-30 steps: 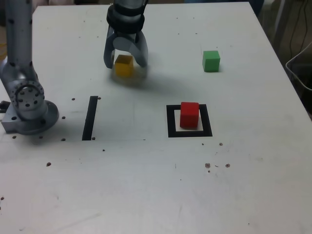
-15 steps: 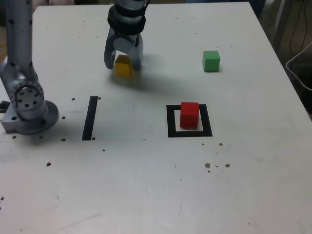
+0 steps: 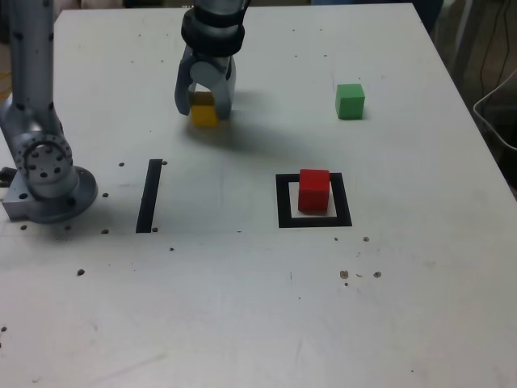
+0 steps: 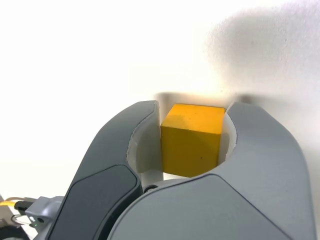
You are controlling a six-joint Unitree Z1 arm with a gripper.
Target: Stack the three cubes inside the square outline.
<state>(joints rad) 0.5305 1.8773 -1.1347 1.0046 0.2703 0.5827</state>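
The yellow cube sits on the white table toward the far side, left of centre in the exterior view, with the gripper standing over it. A second ago the jaws were spread wide on either side of the block with clear gaps; half a second ago they had narrowed; now both fingers are pressed against the cube's opposite faces, clamped on it. The cube itself has not lifted: it rests on the table in the same spot. The red cube stands inside the square outline, nearer the camera and right of centre, and the green cube lies far right, well apart from both; neither has shifted. The straight black strip lies at the exterior view's left, near the arm's base.

The wrist view alone shows the contact up close: the yellow cube fills the space between the two curved grey fingers, each touching a side. Only the exterior view shows the other two cubes, the outline and the strip.
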